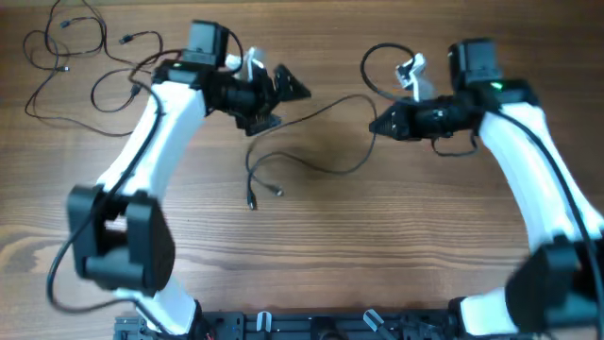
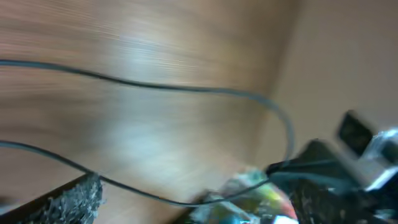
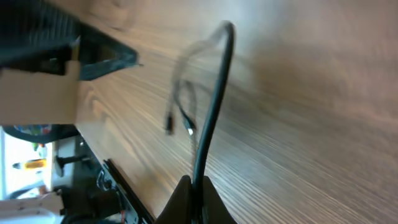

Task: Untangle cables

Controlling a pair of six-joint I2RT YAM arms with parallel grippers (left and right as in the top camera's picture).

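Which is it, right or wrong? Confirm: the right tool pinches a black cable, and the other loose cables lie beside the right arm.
Wrong in one respect: the overhead view shows the other loose cables lying beside the left arm, at the far left. The right tool does pinch a black cable.

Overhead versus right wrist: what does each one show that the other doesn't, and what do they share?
Only overhead: the tangled cables at the picture's upper left, and both arms whole, with the left end effector and the right end effector facing each other. Only right wrist: a close look at the stretched cable rising from between the right fingers, which are closed on it. Both: that cable's two loose plug ends lying on the table, blurred in the wrist view.
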